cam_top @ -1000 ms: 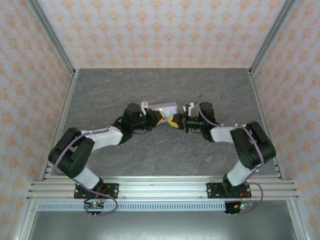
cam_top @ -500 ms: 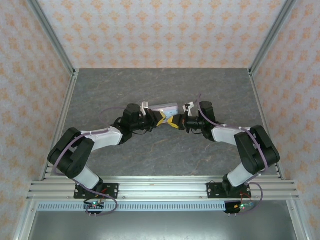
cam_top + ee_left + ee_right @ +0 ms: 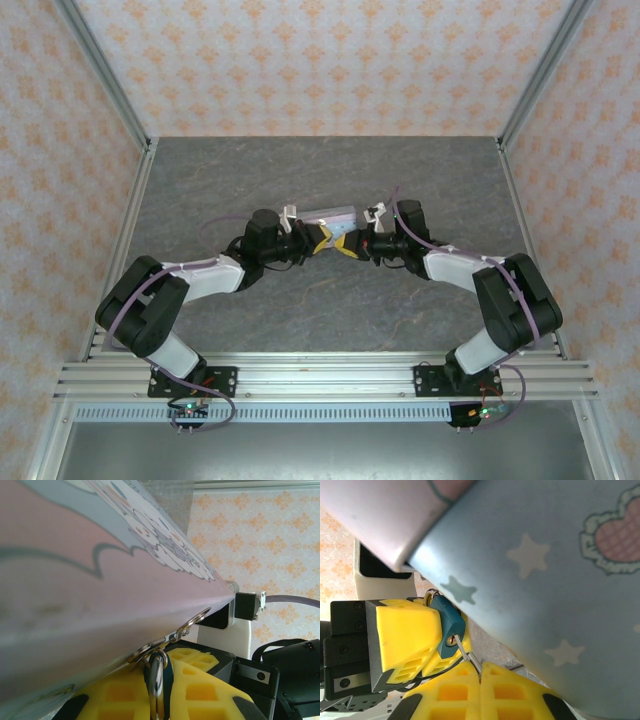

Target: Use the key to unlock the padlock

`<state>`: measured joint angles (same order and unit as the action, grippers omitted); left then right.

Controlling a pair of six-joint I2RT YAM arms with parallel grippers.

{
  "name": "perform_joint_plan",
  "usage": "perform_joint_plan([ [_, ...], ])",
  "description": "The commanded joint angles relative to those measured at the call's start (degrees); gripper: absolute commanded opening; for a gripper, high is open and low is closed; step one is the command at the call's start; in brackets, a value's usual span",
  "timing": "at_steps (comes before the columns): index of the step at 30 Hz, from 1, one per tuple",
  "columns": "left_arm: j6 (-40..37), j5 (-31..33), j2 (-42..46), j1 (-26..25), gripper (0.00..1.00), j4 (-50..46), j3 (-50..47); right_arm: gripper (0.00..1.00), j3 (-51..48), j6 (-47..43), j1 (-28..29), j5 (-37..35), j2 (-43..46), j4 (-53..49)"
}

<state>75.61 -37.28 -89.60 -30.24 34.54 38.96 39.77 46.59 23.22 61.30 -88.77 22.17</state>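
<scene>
The dark teal padlock (image 3: 448, 624) hangs from a metal ring (image 3: 194, 622) on the pale blue cartoon tin (image 3: 331, 215). My left gripper (image 3: 158, 692) is shut on the padlock (image 3: 169, 677), whose shackle (image 3: 156, 680) shows edge-on between the yellow fingers (image 3: 205, 680). The slim grey key (image 3: 466, 658) is pinched in my shut right gripper (image 3: 480, 676), its tip in the keyhole (image 3: 451, 640) on the padlock's underside. Seen from above, the left gripper (image 3: 322, 238) and right gripper (image 3: 350, 243) meet just in front of the tin.
The tin (image 3: 545, 580) looms close over both wrist cameras and rests mid-table on the grey stone-patterned surface (image 3: 330, 300). Aluminium rails (image 3: 320, 375) run along the near edge, and patterned walls enclose the other sides.
The right arm's elbow has swung slightly outward to the right and its wrist has edged toward the tin. The left arm has held still.
</scene>
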Motion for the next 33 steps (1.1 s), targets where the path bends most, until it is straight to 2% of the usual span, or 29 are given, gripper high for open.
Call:
perform_joint_plan([
  [1,0.7,-11.9,3.7,-1.7,0.00,9.4,0.6,0.00,1.7,-0.9,1.2,-3.9,0.3,-1.3],
  [20,0.5,-12.6,4.2,-1.0,0.00,9.1,0.7,0.00,2.7,-4.0,0.3,-5.9,1.0,-6.1],
  [33,-0.4,-13.2,4.5,-1.0,0.00,8.5,0.5,0.00,3.2,2.1,-3.0,-2.5,0.0,0.8],
])
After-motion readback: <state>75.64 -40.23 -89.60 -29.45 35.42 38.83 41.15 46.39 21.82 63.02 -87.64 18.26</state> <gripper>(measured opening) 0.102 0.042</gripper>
